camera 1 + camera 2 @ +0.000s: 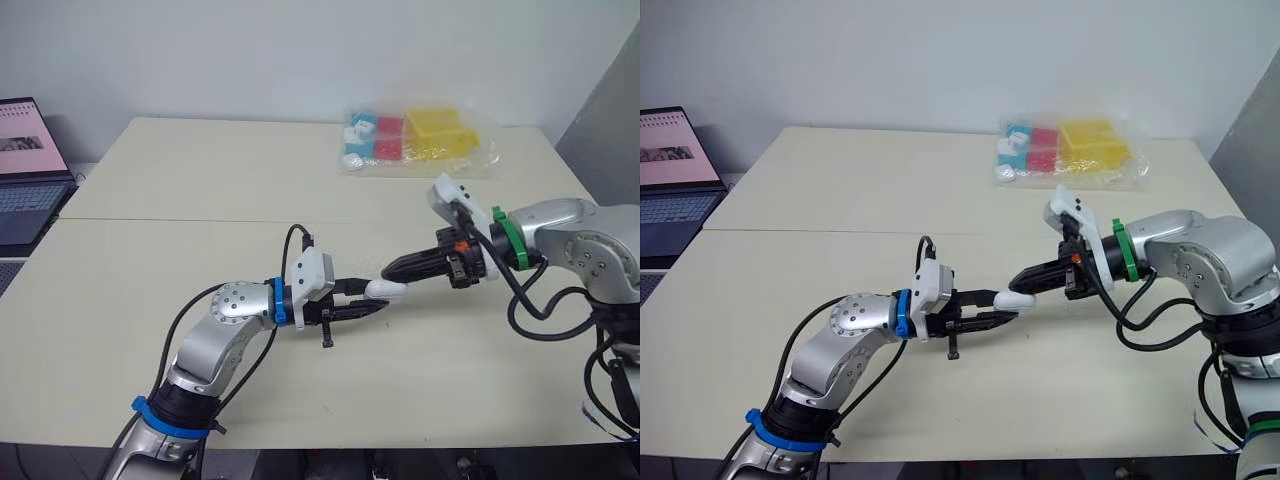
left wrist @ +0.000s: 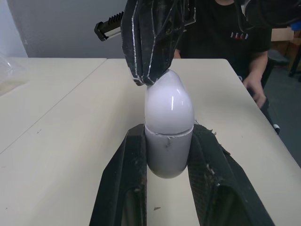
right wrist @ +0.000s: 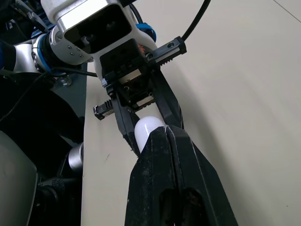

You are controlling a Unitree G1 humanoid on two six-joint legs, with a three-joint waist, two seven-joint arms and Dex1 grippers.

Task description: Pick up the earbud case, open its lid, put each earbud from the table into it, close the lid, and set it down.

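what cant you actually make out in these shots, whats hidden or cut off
Inside of the earbud case: the shut lid hides any contents, in every view.
Case's tip, left wrist view: covered by the right pincer.
Most of the case, right wrist view: behind that pincer's fingers.
Plastic bag contents, eye views: too small, under crinkled film.
Laptop: cut off by the left edge.

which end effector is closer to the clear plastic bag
Right. The right end effector lies just short of the bag; the left end effector sits farther from it, to the left.
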